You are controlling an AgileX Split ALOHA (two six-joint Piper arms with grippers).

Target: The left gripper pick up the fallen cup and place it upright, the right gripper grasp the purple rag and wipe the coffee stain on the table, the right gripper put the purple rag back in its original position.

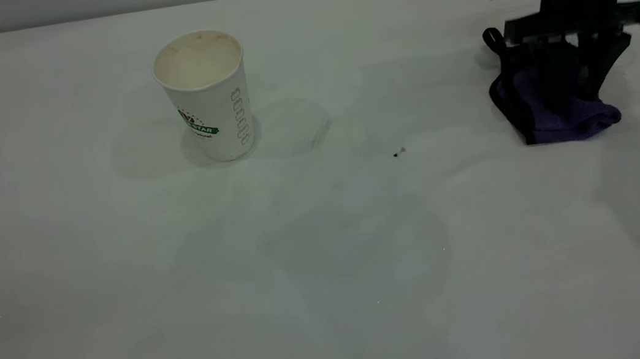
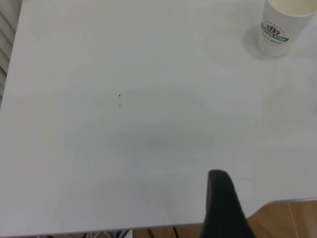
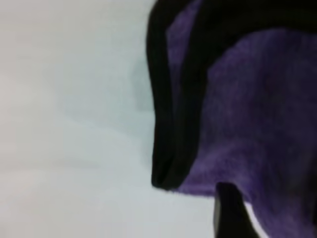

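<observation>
1. Right hand (image 1: 571, 88) stands over the purple rag (image 1: 565, 116) at the table's (image 1: 333, 276) far right, fingers down around the cloth; grip unclear.
2. Upright cup (image 1: 209, 95) stands well apart, left.

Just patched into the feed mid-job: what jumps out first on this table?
The right gripper at the table's far right, planted down on the bunched purple rag, is the darkest shape in the scene. Next is the white cup standing upright left of centre, well apart from the rag. No coffee stain shows between them, only a tiny dark speck; the left gripper shows only in its own wrist view, over the table's edge.
</observation>
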